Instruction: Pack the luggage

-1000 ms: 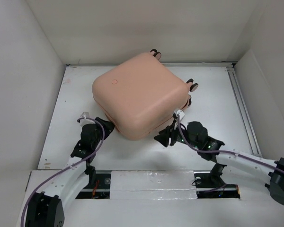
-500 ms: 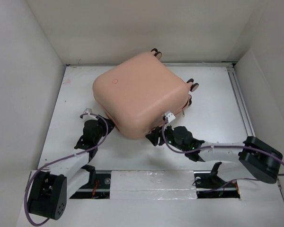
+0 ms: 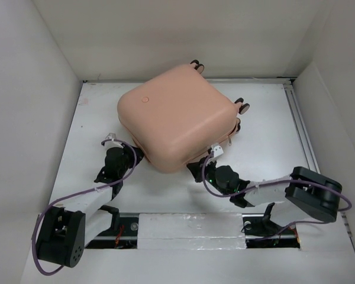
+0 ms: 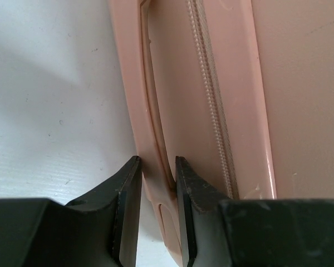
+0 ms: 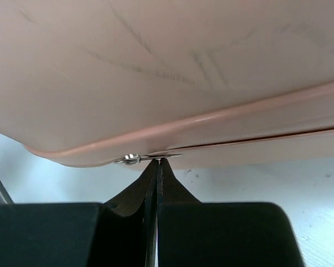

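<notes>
The luggage [image 3: 177,118] stays mid-table [image 3: 266,142], with bare room to its right. My left gripper [image 4: 156,160] has narrowed onto its handle [image 4: 150,111]. My right gripper [image 5: 157,162], now under the near edge, has pressed together at the zipper pull [image 5: 132,159].

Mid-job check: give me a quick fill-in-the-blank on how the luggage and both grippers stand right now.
1. The luggage lies flat with its two shells ___.
2. The left gripper straddles the luggage's pink ___.
3. The right gripper is ___, its tips at the metal zipper pull.
Missing words: closed; handle; shut.
</notes>
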Motion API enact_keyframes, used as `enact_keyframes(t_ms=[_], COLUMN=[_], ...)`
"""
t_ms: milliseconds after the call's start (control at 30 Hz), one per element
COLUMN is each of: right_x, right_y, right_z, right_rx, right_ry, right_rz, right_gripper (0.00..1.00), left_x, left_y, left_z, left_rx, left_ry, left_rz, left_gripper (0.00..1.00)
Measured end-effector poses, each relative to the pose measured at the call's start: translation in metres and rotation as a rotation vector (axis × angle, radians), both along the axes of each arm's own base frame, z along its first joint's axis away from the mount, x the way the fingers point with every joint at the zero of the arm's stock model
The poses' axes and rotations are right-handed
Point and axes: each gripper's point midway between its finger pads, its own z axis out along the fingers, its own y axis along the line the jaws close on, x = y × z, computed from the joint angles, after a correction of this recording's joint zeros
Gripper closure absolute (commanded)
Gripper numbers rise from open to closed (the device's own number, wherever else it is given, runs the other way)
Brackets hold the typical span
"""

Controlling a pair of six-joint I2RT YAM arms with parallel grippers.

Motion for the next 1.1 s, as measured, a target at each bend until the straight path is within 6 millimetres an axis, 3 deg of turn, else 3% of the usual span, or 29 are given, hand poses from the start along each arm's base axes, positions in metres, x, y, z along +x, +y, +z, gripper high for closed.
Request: enact_keyframes(t_ms=[200, 333, 367, 467, 533, 633, 767, 1100], right_x=[0.003, -0.002, -0.003, -0.009, -0.013, -0.016, -0.019, -0.017], right_y=[-0.024, -0.044, -0.051, -0.061, -0.066, -0.071, -0.073, -0.075], right_z=[0.044, 0.074, 0.075, 0.067, 0.053, 0.044, 0.038, 0.035], right_rx=[0.034, 0.035, 0.021, -0.019, -0.045, -0.021, -0.005, -0.019], right_ry=[-0.035, -0.055, -0.051, -0.017, 0.024, 0.066, 0.092, 0.083], right_rz=[-0.086, -0.11, -0.117, -0.119, -0.123, -0.141, -0.15, -0.162], right_gripper=[1.0, 1.0, 1.0, 0.81, 0.68, 0.57, 0.49, 0.5], left_x=[-0.003, -0.02, -0.025, -0.036, -0.04, -0.042, -0.047, -0.048], left_y=[-0.01, -0.046, -0.055, -0.072, -0.077, -0.078, -0.078, -0.078], left_z=[0.001, 0.002, 0.002, 0.002, 0.002, 0.002, 0.003, 0.002], left_rx=[0.047, 0.045, 0.033, 0.007, -0.004, -0.015, -0.02, -0.018], left_ry=[-0.023, -0.03, -0.026, -0.016, -0.011, -0.005, 0.004, 0.009], left_rz=[0.012, -0.043, -0.064, -0.1, -0.103, -0.095, -0.096, -0.099], left_gripper=[1.0, 1.0, 1.0, 1.0, 1.0, 1.0, 1.0, 1.0])
